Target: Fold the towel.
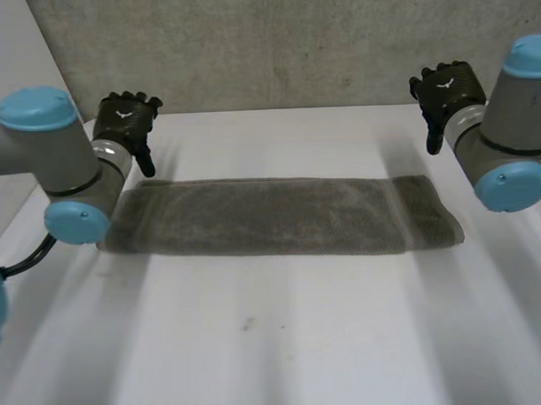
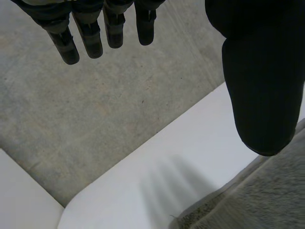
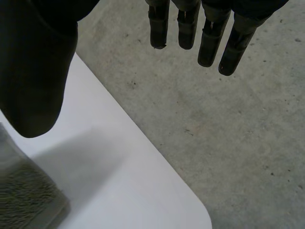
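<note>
Fingers (image 2: 90, 40) of the left hand (image 1: 125, 121) and right hand (image 1: 446, 90) hang straight and empty, each near one end of the grey towel (image 1: 280, 215) flat on the tabletop (image 1: 284, 344).

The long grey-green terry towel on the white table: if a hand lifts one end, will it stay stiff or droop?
Probably droop: the long grey-green terry towel lies limp and flat. It is likely light, for it looks thin. Its rough pile would probably drag, not slide, on the white table.
</note>
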